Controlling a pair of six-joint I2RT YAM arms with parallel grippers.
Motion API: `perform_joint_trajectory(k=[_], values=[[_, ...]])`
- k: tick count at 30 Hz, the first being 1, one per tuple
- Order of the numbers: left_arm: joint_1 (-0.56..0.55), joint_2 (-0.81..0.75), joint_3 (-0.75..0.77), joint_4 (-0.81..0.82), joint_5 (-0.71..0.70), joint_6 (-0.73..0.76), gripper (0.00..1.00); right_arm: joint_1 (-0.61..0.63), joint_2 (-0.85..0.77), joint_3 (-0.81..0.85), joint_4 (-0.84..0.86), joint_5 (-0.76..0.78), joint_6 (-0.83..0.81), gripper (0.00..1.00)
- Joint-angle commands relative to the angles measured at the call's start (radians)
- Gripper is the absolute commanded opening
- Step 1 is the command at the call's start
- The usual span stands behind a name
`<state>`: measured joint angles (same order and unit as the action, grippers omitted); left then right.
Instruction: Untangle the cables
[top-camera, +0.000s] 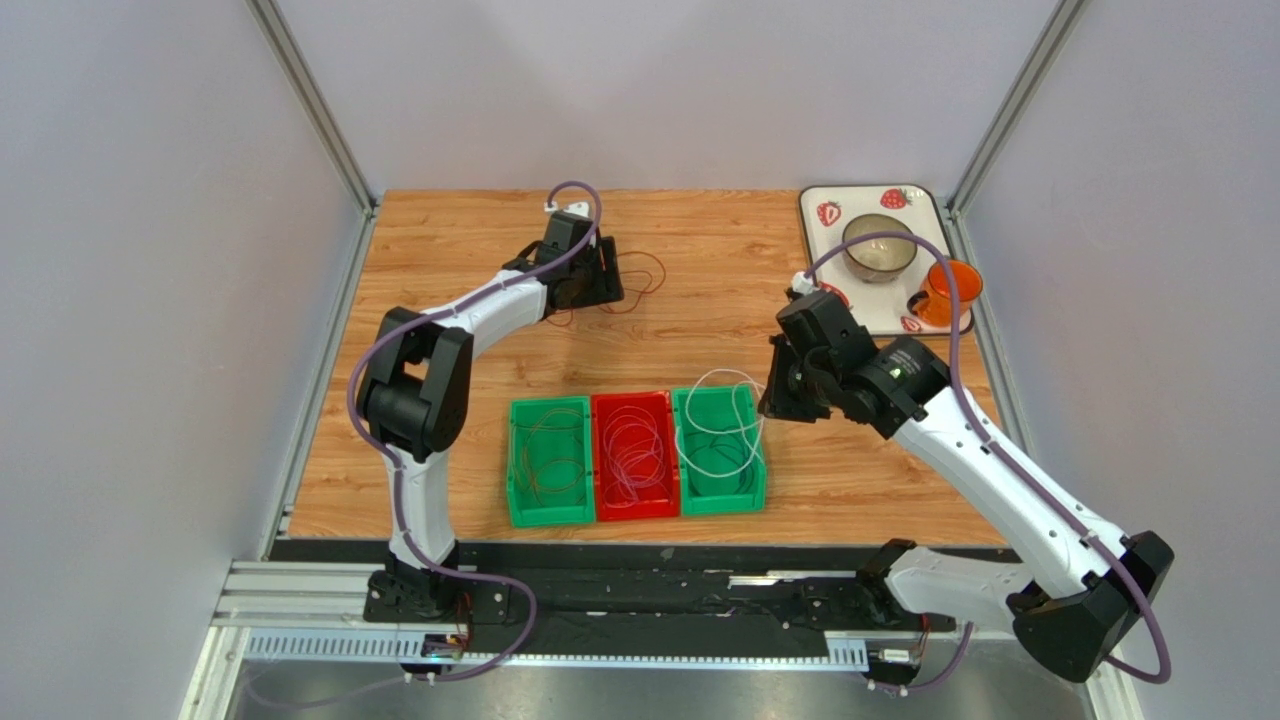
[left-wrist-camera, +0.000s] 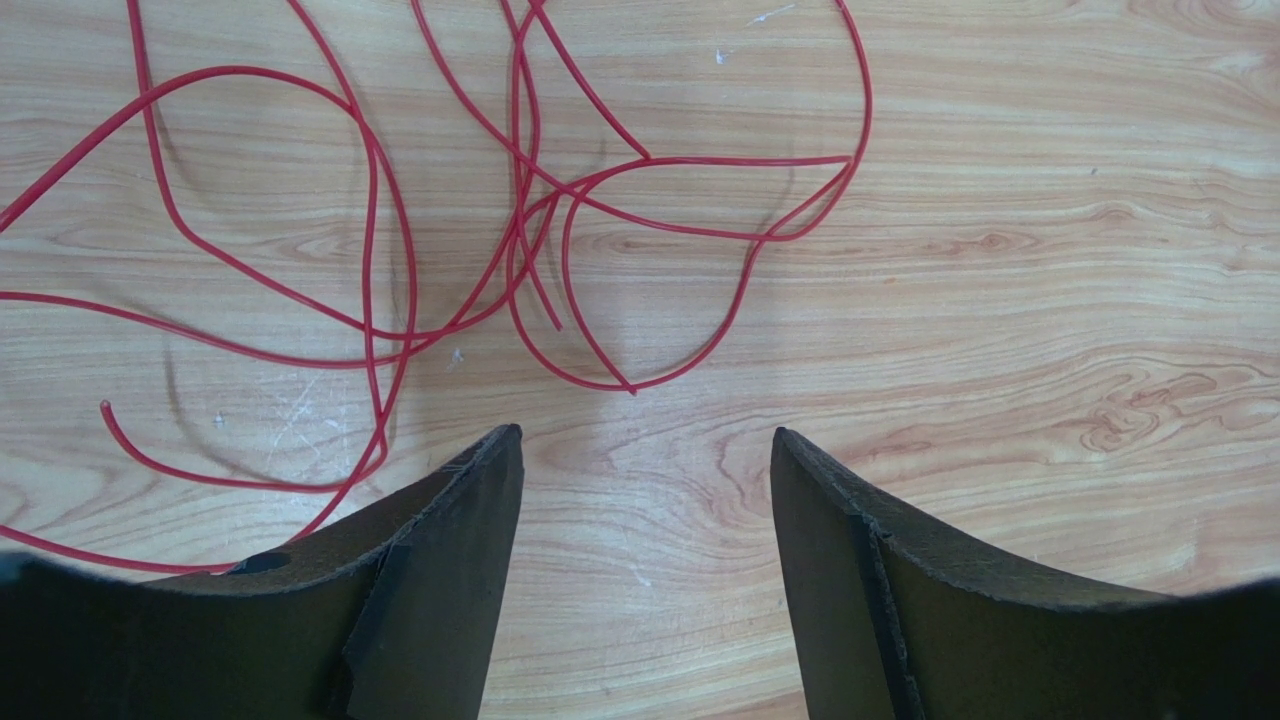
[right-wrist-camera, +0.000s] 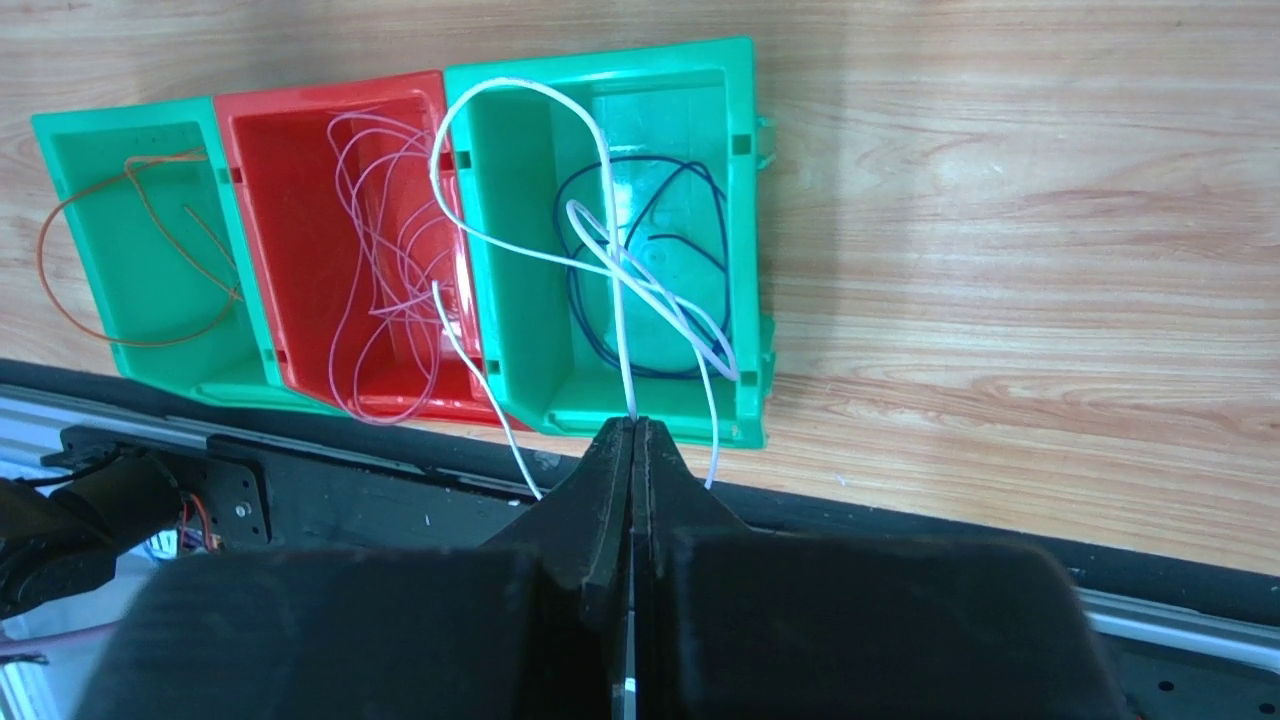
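Two-arm cable sorting, seen from the near edge outward. On the black base rail (top-camera: 601, 600) at 6 o'clock both arms are bolted. Just beyond stand three bins side by side: the left green bin (right-wrist-camera: 90, 135) with a brown-orange strand, the red bin (right-wrist-camera: 286, 135) with pale loops, and the right green bin (right-wrist-camera: 721, 90) with a dark cable (right-wrist-camera: 723, 225). The right gripper (right-wrist-camera: 633, 435), at 4 o'clock, is clenched on the white cable (right-wrist-camera: 511, 83), whose loop hangs across the wall between the red and right green bins. To place it well, the loop should probably be shifted until it hangs wholly over one bin before the fingers let go. At 11 o'clock the left gripper (left-wrist-camera: 646, 435) hovers with jaws spread and nothing between them, just short of the red cables (left-wrist-camera: 519, 225), which lie knotted on the wooden table (top-camera: 721, 240). It should likely close on one outer strand, away from the crossings, and lift slowly. At 2 o'clock a strawberry-print tray (top-camera: 819, 203) carries a bowl (top-camera: 879, 248) and an orange cup (top-camera: 950, 285). Plain grey walls (top-camera: 676, 90) on metal posts enclose the table.
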<state>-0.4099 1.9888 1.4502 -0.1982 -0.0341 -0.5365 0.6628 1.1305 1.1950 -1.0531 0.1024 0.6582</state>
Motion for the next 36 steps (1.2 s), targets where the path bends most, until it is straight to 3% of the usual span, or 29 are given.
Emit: perform_joint_trajectory(k=[1,11,36], values=[[0.006,-0.053,0.022,0.016,0.003,0.003,0.7,0.004,-0.031,0.051,-0.053,0.036,0.021,0.0],[0.006,-0.054,0.021,0.016,0.002,0.003,0.7,0.015,-0.018,-0.078,0.037,-0.003,0.041,0.0],[0.006,-0.054,0.027,0.013,0.0,0.007,0.68,0.155,0.212,-0.058,0.148,0.003,0.078,0.0]])
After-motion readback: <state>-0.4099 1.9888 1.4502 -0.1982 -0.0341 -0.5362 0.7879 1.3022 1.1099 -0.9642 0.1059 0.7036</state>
